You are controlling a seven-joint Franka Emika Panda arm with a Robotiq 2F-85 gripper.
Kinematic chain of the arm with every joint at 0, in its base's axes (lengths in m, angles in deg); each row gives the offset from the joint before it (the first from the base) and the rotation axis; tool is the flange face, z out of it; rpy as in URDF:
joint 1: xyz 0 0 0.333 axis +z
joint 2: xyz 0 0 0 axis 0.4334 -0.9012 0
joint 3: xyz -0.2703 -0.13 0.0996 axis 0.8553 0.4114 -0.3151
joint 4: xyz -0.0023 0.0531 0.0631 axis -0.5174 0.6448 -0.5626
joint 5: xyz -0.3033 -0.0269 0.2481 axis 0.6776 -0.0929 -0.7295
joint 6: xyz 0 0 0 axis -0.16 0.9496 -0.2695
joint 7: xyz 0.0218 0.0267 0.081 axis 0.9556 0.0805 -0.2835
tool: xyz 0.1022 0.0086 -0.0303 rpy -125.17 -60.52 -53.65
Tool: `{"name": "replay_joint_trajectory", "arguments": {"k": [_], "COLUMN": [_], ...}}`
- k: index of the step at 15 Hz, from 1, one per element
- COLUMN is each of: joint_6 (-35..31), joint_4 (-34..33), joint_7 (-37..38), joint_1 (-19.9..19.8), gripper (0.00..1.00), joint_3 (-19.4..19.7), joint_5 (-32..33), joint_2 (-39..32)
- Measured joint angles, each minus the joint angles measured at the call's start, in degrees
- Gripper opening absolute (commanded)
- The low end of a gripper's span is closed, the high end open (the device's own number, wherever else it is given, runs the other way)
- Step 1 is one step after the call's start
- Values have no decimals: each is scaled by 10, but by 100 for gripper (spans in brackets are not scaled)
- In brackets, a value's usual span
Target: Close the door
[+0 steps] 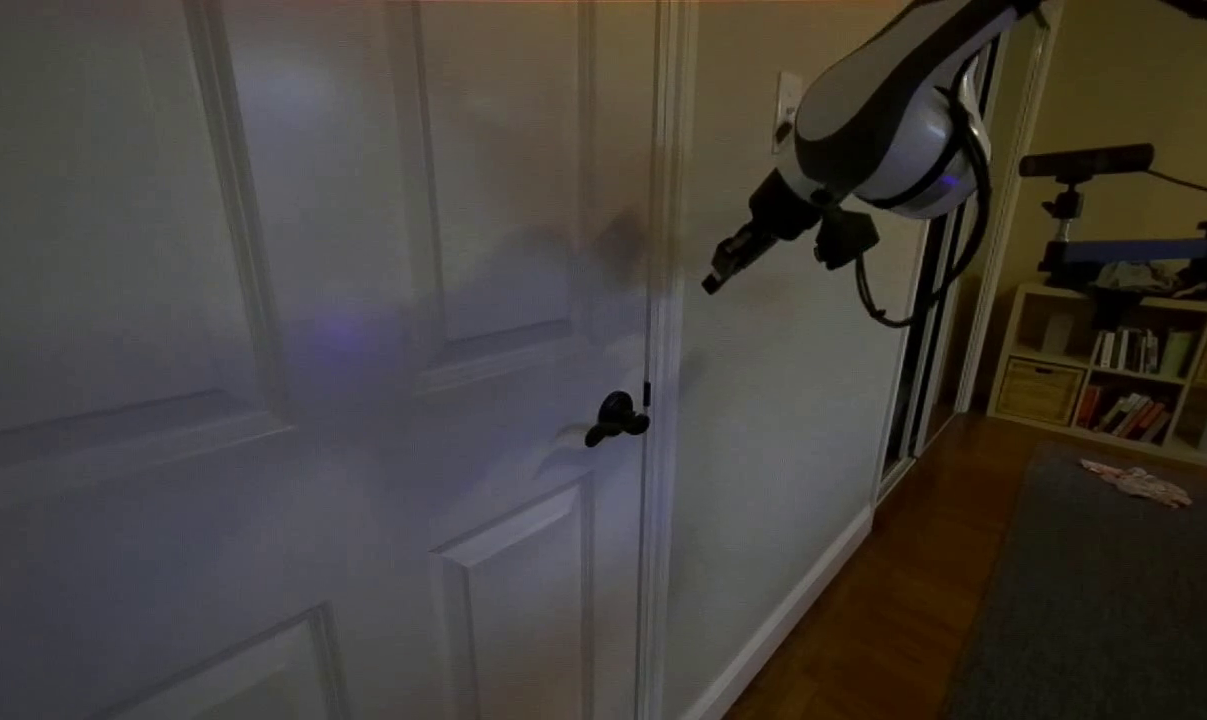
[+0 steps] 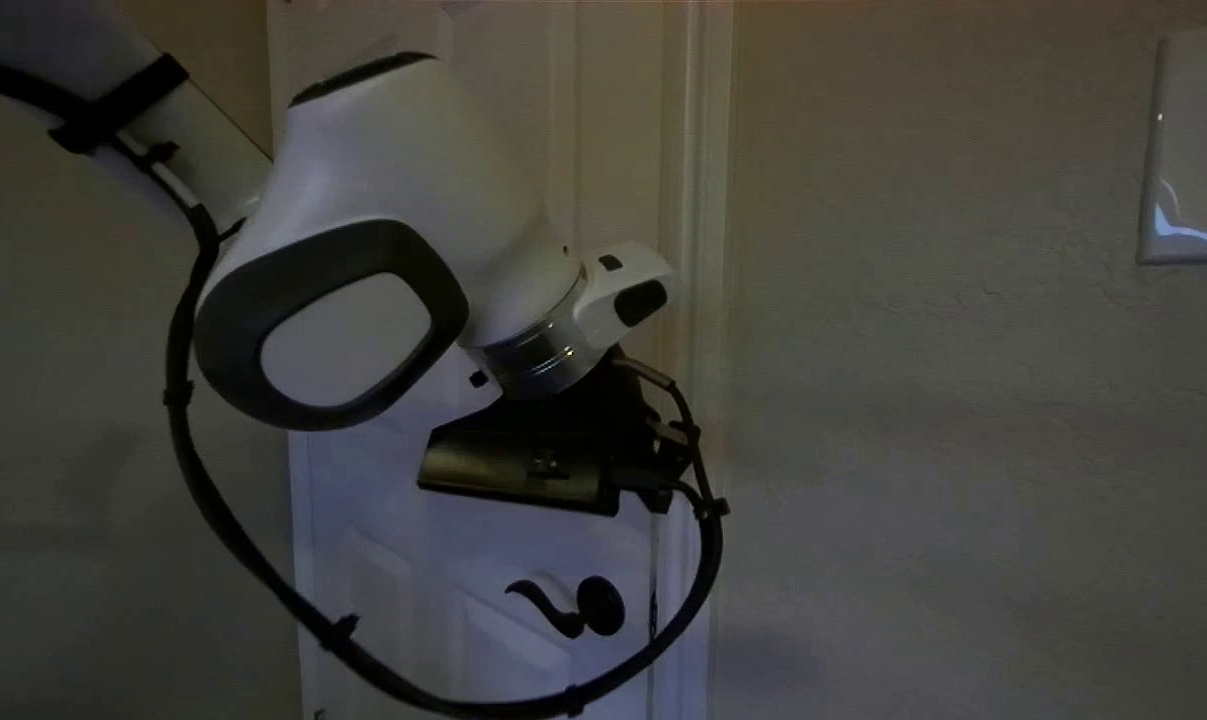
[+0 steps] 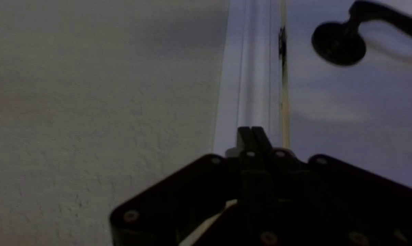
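The white panelled door point(image 1: 343, 520) shows in both exterior views and on the right of the wrist view point(image 3: 345, 143). It stands almost flush with its white frame point(image 1: 671, 330), with a thin strip of gap along the handle edge in the wrist view. The black lever handle point(image 1: 618, 418) is near that edge; it also shows in the wrist view point(image 3: 339, 43). My gripper point(image 1: 713, 283) is in front of the wall and frame, higher than the handle and apart from the door. Its fingertips point(image 3: 251, 129) are together with nothing between them.
A switch plate point(image 1: 787, 105) is on the wall behind the arm. A black cable point(image 2: 403, 690) loops below the wrist, in front of the door. A low shelf point(image 1: 1038, 353) stands at the back right. A rug point(image 1: 1073, 610) with a cloth point(image 1: 1138, 483) lies on the floor.
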Motion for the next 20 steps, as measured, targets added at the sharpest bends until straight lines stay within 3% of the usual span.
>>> {"name": "replay_joint_trajectory", "arguments": {"k": [5, 10, 16, 20], "joint_6": [143, 369, 563, 601], "joint_4": [114, 180, 216, 231], "joint_7": [110, 113, 110, 110], "joint_1": [-5, -8, -8, -8], "gripper": [64, 97, 100, 100], "joint_3": [32, 30, 29, 30], "joint_5": [186, 226, 244, 250], "joint_2": [95, 202, 305, 346]}}
